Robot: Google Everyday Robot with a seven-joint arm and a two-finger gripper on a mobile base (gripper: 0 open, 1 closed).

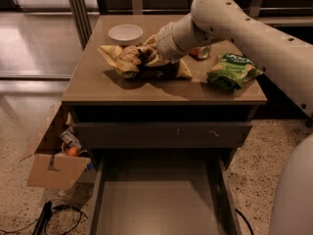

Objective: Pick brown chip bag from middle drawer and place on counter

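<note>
The gripper (pixel 149 60) presses into the brown chip bag (pixel 120 58) near the middle of the counter (pixel 98 89); its hold cannot be told. A snagged retreat could drag the bag against the white bowl (pixel 125 33)

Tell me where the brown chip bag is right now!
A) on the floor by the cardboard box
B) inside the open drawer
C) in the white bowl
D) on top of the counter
D: the brown chip bag sits on the counter with the gripper right at it, well above the open middle drawer.
</note>
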